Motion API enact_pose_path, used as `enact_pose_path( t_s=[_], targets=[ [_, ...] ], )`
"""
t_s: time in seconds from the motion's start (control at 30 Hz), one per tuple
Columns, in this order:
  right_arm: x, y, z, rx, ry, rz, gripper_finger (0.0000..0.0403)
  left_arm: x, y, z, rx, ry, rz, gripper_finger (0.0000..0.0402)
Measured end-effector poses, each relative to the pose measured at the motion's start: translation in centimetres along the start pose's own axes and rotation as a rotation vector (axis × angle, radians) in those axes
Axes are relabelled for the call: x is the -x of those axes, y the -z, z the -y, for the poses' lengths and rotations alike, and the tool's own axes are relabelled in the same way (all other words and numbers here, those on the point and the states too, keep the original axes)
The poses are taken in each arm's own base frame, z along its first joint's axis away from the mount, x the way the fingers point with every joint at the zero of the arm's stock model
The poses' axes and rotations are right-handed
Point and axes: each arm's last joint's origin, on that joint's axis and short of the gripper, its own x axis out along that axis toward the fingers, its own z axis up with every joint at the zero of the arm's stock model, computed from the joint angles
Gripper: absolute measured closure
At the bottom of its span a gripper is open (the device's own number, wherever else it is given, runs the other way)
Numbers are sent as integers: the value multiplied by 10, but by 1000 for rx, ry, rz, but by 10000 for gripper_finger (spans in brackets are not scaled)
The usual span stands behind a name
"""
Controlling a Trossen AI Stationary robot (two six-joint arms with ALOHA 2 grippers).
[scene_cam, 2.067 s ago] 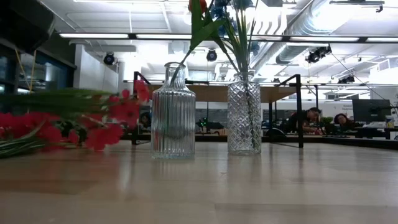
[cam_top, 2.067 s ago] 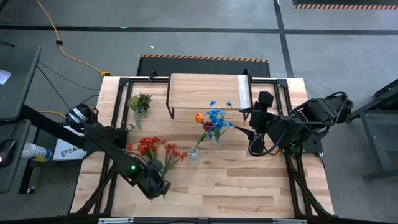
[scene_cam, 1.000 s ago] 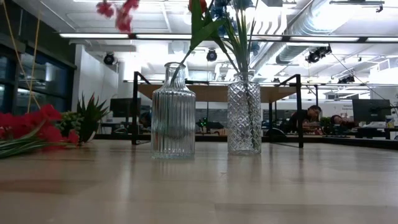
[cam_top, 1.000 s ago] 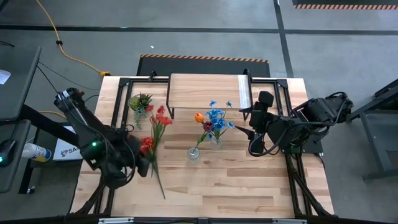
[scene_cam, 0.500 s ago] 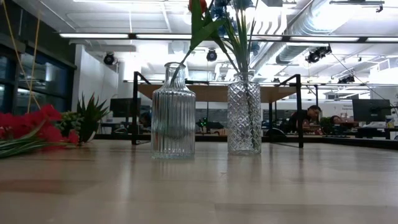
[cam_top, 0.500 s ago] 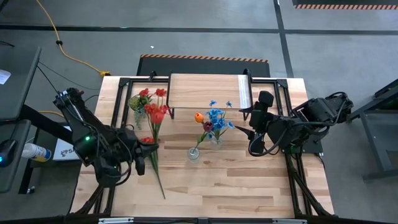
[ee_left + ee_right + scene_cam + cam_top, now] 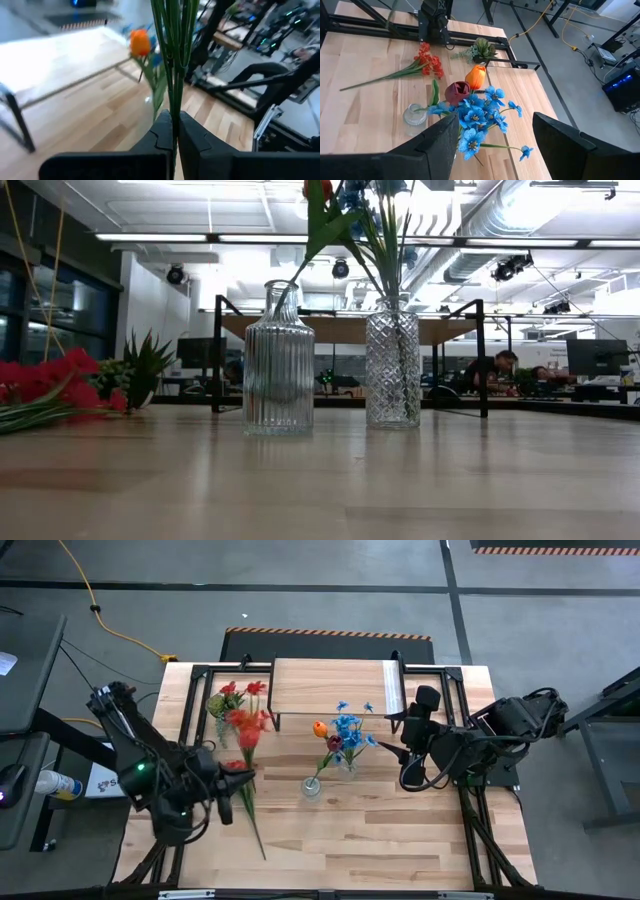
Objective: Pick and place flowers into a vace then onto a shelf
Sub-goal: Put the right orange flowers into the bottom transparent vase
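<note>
My left gripper (image 7: 228, 800) is over the table's left part and is shut on some red flowers (image 7: 246, 718). In the left wrist view their green stems (image 7: 172, 55) rise from the fingers. The rest of the red bunch (image 7: 45, 385) lies on the table, its stem (image 7: 255, 830) pointing at the near edge. A ribbed glass vase (image 7: 278, 360) holds the maroon tulip. A diamond-cut vase (image 7: 392, 365) holds the blue flowers (image 7: 477, 117). My right gripper (image 7: 495, 150) is open, to the right of these vases. The shelf (image 7: 335, 685) stands at the far edge. My left gripper pinches several green stems of the red flowers (image 7: 173, 102) together between its two fingers (image 7: 162, 132). The held stems are lifted clear of the table and stand up from the fingers. Their blooms are outside the wrist view.
A small green leafy tuft (image 7: 222, 702) sits at the far left, beside the shelf's left legs. The black frame (image 7: 190, 675) runs along the table's sides. Bare wood (image 7: 390, 830) lies near the front edge, right of the lying stem.
My left gripper has raised and tipped the held red flowers. Their blooms have left the top of the low view and have swung toward the far-left, over the green tuft. The remaining red flowers have stayed on the table.
</note>
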Motion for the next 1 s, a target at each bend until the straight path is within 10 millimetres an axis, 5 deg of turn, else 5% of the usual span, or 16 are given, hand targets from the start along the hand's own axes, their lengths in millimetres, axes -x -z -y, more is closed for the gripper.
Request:
enact_pose_path(
  t_s=[0.6, 1.0],
  targets=[
    [0, 0, 1, 47, 42, 9, 158, 94, 14, 12, -82, 275, 203, 361],
    [0, 0, 1, 47, 41, 9, 158, 101, 16, 11, -118, 304, 197, 361]
  ],
)
